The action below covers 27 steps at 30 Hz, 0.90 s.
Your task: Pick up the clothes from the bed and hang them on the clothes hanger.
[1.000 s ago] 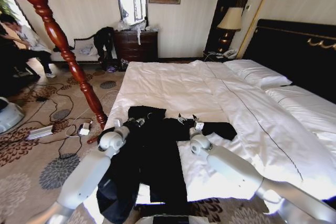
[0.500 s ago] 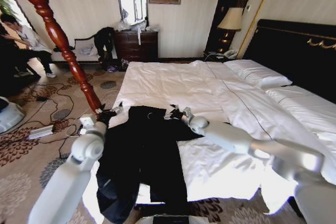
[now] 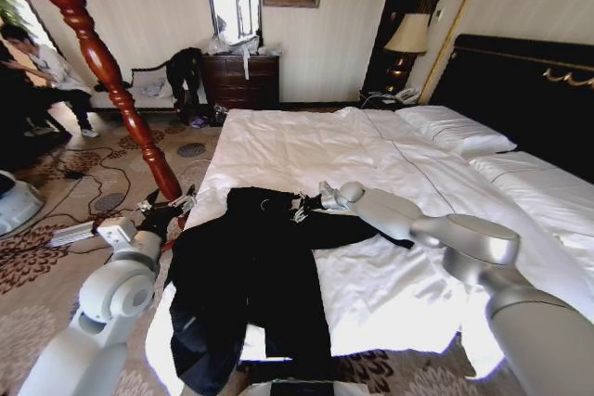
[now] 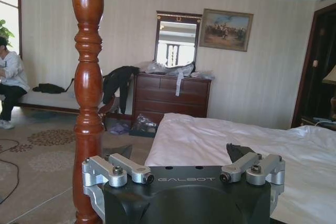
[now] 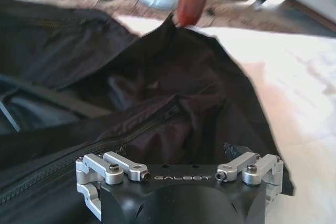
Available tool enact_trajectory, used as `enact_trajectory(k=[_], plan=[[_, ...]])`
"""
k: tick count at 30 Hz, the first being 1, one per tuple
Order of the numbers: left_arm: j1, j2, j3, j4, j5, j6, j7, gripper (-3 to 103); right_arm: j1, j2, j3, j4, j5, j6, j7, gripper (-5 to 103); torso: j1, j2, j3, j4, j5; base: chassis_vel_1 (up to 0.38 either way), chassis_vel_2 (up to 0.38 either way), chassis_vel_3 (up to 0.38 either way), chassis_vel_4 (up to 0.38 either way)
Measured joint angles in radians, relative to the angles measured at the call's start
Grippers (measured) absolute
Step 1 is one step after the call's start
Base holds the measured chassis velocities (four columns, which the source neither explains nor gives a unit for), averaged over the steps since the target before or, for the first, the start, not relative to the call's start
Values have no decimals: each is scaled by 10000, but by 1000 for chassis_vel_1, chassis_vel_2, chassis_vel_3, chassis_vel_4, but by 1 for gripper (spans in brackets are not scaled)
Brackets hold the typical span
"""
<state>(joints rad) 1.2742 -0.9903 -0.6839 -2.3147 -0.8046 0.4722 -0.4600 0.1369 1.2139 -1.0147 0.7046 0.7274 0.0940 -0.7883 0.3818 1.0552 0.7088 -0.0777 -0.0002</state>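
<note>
The clothes, a black jacket (image 3: 251, 266), lie spread on the front left part of the bed (image 3: 306, 146), with the lower half draped over the front edge. My left gripper (image 3: 172, 203) is open beyond the jacket's left shoulder, just off the bed's side and close to a red wooden post (image 3: 111, 71). My right gripper (image 3: 304, 205) is open and low over the jacket's collar and zipper area (image 5: 157, 93). In the left wrist view the dark tip of my gripper's finger shows against the white duvet (image 4: 210, 140). The clothes hanger is in the jacket, its hook showing at the collar.
The carved wooden post (image 4: 88, 93) rises at the bed's left front corner. Cables and a power strip (image 3: 70, 234) lie on the carpet to the left. Pillows (image 3: 455, 132) and a black headboard (image 3: 529, 99) are on the right, with a dresser (image 3: 239, 79) and lamp (image 3: 406, 34) behind.
The left arm has swung outward. The left gripper moved up and outward from the jacket's left shoulder toward the post, and the right gripper moved up to the collar.
</note>
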Motion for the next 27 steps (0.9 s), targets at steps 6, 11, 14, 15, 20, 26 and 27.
enact_trajectory(k=[6,11,14,15,20,26,27], plan=[[-64,-44,-19,-45,-284,165,-207,100,113,396,76,-757,-691,-189,-608,100,1,0,1,-3,1,0,0,0,0],[-176,-83,58,-26,-361,206,-248,100,221,408,124,-1088,-731,-44,-918,90,1,0,0,-3,1,0,0,0,0],[-259,-73,80,21,-476,244,-295,100,262,367,229,-1282,-656,79,-1164,86,1,-1,1,-4,1,0,0,0,0],[-259,-73,80,21,-476,244,-295,100,262,367,229,-1282,-656,79,-1164,86,1,-1,1,-4,1,0,0,0,0],[-373,-28,113,87,-578,294,-404,100,248,389,545,-1751,-954,94,-1526,95,1,0,1,-4,0,0,0,0,0],[-382,22,133,60,-634,350,-491,100,85,685,1104,-2336,-1896,-53,-1549,100,0,0,1,-1,1,0,0,0,0],[-382,22,133,60,-634,350,-491,100,85,685,1104,-2336,-1896,-53,-1549,100,0,0,1,-1,1,0,0,0,0]])
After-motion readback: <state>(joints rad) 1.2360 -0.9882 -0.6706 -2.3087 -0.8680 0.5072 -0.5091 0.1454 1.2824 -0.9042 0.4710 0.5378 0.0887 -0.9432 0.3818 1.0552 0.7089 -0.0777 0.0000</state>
